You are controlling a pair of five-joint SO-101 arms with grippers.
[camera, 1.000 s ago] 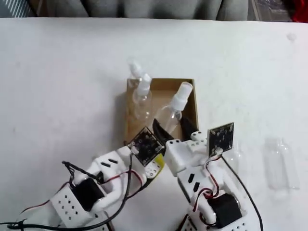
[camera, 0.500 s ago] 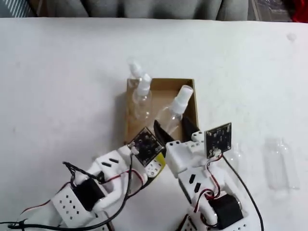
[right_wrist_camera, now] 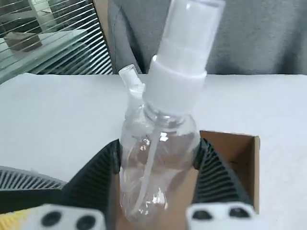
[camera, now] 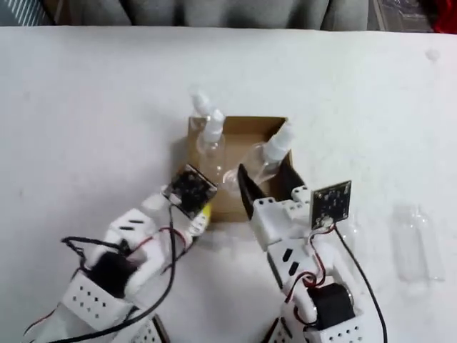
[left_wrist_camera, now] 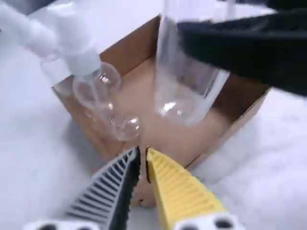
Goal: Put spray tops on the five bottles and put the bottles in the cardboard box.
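I've the right gripper [right_wrist_camera: 158, 155] clenched on the bottle [right_wrist_camera: 159, 127], with the box [right_wrist_camera: 237, 158] beneath its jaws, likely for lowering; the left gripper [left_wrist_camera: 143, 155] is pinched and empty.

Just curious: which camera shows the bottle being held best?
The right wrist view: the held bottle sits close up, spray top on, between the right tool's fingers. The high view has it small from above; the left wrist view catches its clear lower body.
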